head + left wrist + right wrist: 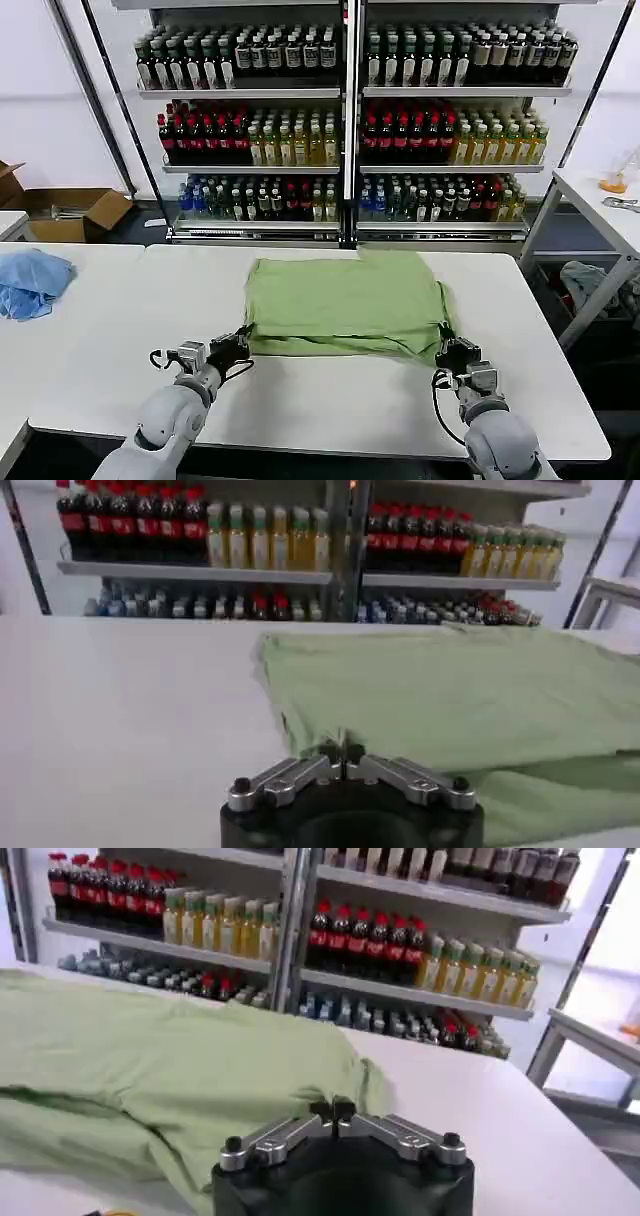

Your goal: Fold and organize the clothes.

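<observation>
Shirt: I see the T-shirt [345, 300] lying partly folded on the table [330, 400].
Left gripper [240, 343]: clamped on its near-left corner.
Right gripper [449, 348]: clamped on its near-right corner.

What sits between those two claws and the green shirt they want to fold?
Nothing visible. The left end effector and right end effector are each pinched shut on the near edge of the T-shirt, which lies on the white table.
</observation>
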Robot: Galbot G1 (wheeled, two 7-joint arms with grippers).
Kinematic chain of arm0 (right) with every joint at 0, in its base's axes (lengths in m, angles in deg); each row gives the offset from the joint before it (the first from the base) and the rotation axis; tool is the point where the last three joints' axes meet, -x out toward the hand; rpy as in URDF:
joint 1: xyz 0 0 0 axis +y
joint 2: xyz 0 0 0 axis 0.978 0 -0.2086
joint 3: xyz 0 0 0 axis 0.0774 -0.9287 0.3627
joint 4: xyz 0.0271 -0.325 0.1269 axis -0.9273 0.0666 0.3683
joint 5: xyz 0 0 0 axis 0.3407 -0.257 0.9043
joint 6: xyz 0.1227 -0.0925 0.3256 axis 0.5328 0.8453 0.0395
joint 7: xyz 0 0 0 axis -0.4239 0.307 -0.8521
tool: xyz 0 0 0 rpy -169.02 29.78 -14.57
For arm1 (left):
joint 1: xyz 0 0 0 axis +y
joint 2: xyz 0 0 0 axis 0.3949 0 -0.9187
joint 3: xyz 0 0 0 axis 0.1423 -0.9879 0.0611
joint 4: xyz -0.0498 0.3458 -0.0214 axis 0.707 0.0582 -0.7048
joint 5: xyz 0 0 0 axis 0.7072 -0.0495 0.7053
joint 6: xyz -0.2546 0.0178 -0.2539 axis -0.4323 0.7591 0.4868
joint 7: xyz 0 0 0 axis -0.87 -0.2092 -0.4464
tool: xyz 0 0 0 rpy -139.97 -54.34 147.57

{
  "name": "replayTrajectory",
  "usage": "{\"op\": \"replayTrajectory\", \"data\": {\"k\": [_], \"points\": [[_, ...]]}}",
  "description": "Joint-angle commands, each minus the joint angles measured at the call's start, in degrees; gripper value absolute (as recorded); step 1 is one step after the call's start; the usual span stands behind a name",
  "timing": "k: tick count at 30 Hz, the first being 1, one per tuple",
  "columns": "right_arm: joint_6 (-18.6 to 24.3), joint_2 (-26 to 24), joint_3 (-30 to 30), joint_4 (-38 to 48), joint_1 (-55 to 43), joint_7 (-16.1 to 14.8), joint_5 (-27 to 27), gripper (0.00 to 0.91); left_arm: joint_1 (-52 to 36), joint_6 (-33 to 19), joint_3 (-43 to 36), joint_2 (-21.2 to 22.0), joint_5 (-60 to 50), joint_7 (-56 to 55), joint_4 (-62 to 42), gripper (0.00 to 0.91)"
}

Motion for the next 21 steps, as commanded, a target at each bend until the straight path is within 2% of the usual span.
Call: {"op": "replayTrajectory", "data": {"k": [1,6,12,17,21], "points": [[-0.68,0.18,-0.48,1.40,-0.82,0.06,-0.23,0.907,-1.52,-1.14,-0.70,0.92,-1.34,-0.70,-2.23,0.907],[-1.25,0.07,0.07,-0.33,0.34,-0.66,-0.52,0.907,0.29,-1.03,-0.33,0.58,-2.52,-0.73,-1.06,0.907],[0.45,0.18,4.23,-6.39,7.00,-0.88,-0.82,0.907,5.07,-1.42,1.52,0.28,-4.32,-1.53,4.84,0.907],[-0.33,1.43,7.38,-12.14,12.02,-0.61,-1.09,0.907,8.69,-1.85,2.96,0.22,-4.74,-2.11,7.88,0.907],[-0.93,2.13,8.81,-12.95,15.33,0.13,-1.16,0.907,10.75,-1.78,3.47,0.75,-4.72,-2.11,8.39,0.907]]}}
